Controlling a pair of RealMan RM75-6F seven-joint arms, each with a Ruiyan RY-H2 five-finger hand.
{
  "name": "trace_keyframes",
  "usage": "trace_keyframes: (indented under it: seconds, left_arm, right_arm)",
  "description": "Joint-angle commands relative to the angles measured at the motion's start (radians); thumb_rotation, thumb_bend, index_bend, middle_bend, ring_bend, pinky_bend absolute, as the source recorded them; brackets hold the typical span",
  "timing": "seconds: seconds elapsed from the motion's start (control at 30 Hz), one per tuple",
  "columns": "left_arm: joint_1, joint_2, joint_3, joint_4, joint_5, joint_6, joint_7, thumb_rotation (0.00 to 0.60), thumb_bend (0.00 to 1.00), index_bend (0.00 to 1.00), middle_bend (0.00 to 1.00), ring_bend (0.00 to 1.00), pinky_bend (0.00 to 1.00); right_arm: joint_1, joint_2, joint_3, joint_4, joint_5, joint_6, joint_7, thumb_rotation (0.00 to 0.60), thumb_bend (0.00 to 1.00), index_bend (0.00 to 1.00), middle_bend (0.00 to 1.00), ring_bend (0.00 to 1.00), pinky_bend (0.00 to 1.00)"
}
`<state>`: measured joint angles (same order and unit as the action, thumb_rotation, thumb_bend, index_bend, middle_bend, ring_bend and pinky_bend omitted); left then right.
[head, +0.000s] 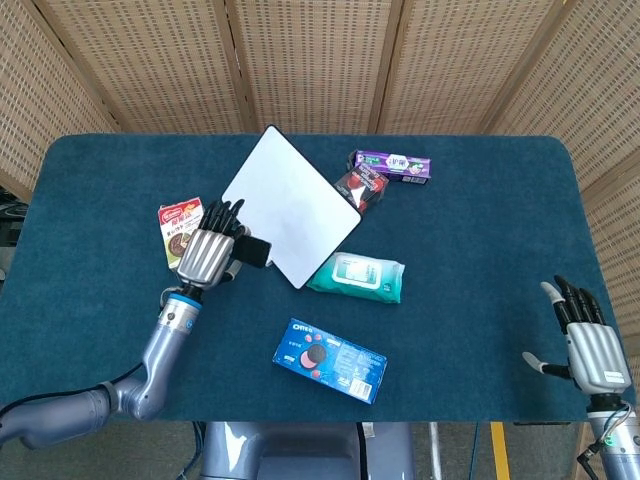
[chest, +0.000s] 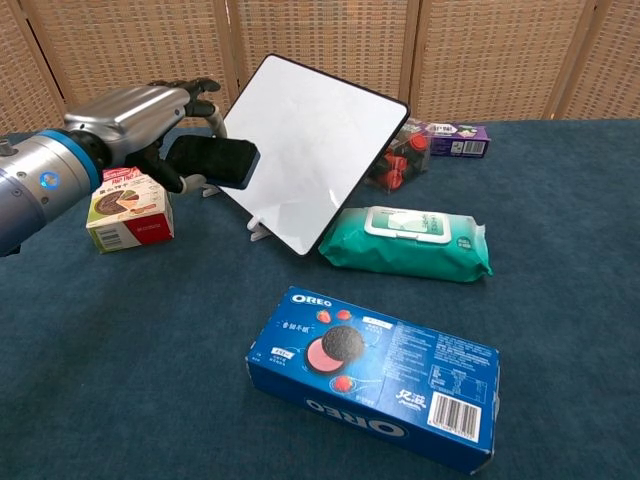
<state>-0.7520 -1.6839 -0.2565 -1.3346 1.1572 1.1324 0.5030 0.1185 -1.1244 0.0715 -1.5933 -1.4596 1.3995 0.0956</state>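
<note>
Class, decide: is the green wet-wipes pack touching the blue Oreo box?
Apart. The chest view shows bare blue table between the green wet-wipes pack and the blue Oreo box.

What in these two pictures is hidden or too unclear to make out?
- Right robot hand: absent from the chest view; its wrist is cut off by the head view's bottom edge.
- Red-topped packet: partly behind the whiteboard in the chest view.
- Purple box: print too small in both views.
- Eraser: whether it touches the whiteboard is unclear; left robot hand covers its near end.

white board (head: 290, 205), black eraser (chest: 211, 161), blue oreo box (chest: 372, 375), teal tablecloth (head: 470, 260)
</note>
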Motion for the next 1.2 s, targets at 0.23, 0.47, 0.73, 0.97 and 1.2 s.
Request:
trace_keyframes:
  seconds: [0.23, 0.47, 0.73, 0.97, 1.2]
  left_arm:
    - [-0.095, -0.130, -0.040, 0.262, 0.102, 0.027, -0.116, 0.600, 0.36, 0.38, 0.00, 0.00, 0.00]
    - [-0.153, -0.226, -0.053, 0.454, 0.131, 0.015, -0.204, 0.600, 0.36, 0.38, 0.00, 0.00, 0.00]
    - [-0.219, -0.307, -0.063, 0.625, 0.145, -0.010, -0.242, 0.600, 0.36, 0.38, 0.00, 0.00, 0.00]
    - [-0.263, -0.374, -0.067, 0.744, 0.145, -0.039, -0.285, 0.600, 0.36, 0.38, 0.00, 0.00, 0.00]
    - [-0.291, -0.405, -0.063, 0.821, 0.150, -0.061, -0.307, 0.600, 0.35, 0.38, 0.00, 0.00, 0.00]
  right_arm:
    - [0.003, 0.003, 0.001, 0.007, 0.004, -0.011, 0.025, 0.600, 0.05, 0.02, 0.00, 0.00, 0.00]
    - [0.008, 0.002, -0.001, 0.013, 0.003, -0.022, 0.038, 0.600, 0.05, 0.02, 0.00, 0.00, 0.00]
    - [0.014, 0.001, 0.002, 0.024, 0.015, -0.039, 0.059, 0.600, 0.05, 0.03, 0.00, 0.00, 0.00]
    - [0.016, 0.001, 0.006, 0.035, 0.025, -0.047, 0.079, 0.600, 0.04, 0.02, 0.00, 0.00, 0.00]
    - [0.018, 0.006, 0.008, 0.039, 0.031, -0.054, 0.098, 0.600, 0.05, 0.02, 0.00, 0.00, 0.00]
